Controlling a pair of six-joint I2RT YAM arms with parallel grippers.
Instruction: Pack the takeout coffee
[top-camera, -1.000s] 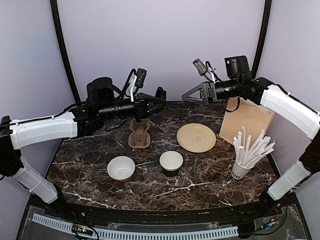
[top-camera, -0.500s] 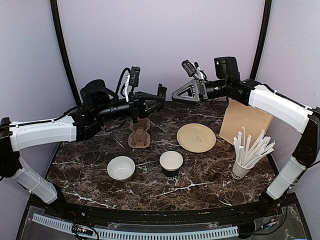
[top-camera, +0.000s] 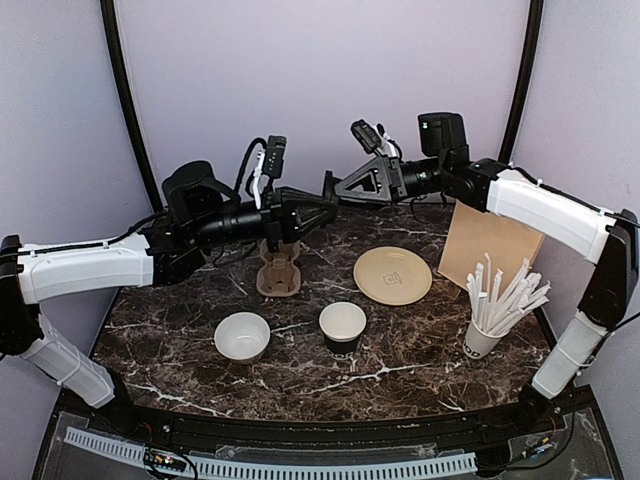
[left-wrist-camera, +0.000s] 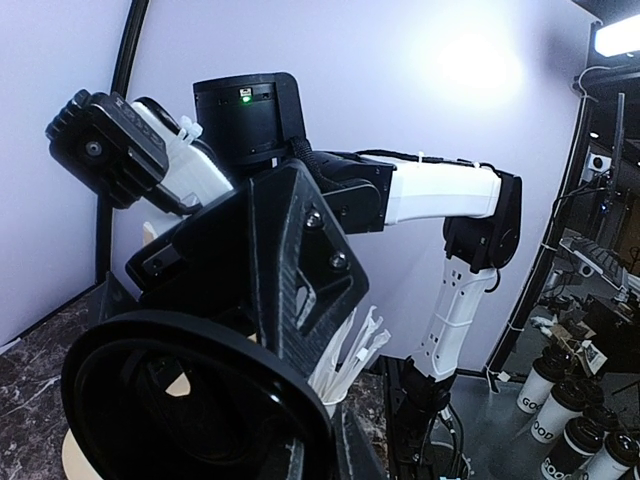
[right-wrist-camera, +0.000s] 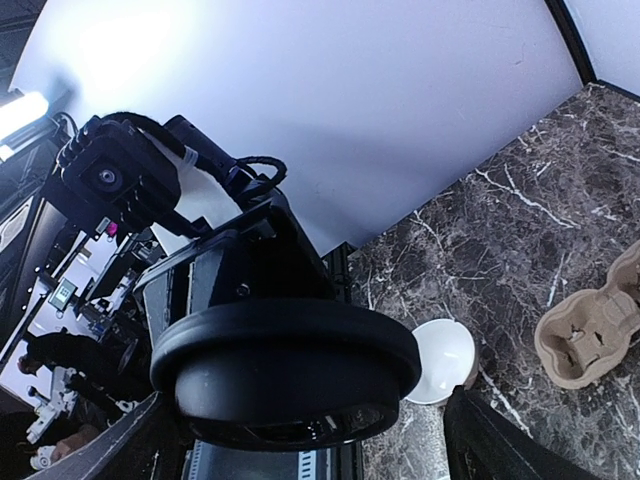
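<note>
Near the front of the dark veined marble table (top-camera: 420, 370) stand a round white bowl (top-camera: 242, 336) and the paper cup (top-camera: 342, 326). The cup is upright, its long axis vertical, its mouth up and uncovered. At the right a white cup (top-camera: 480, 342) holds thin white straws (top-camera: 505, 295). Further back are a flat tan plate (top-camera: 392, 275), a moulded cardboard cup carrier (top-camera: 279, 268) and a brown paper bag (top-camera: 495, 245). Above the far edge both arms are stretched almost level toward each other. The left gripper (top-camera: 318, 205) is clamped on the glossy round black lid (right-wrist-camera: 285, 345). The lid stands on edge in the air, its face toward the right gripper (top-camera: 342, 188), whose fingers are spread wide, with a gap on each side of the lid.
</note>
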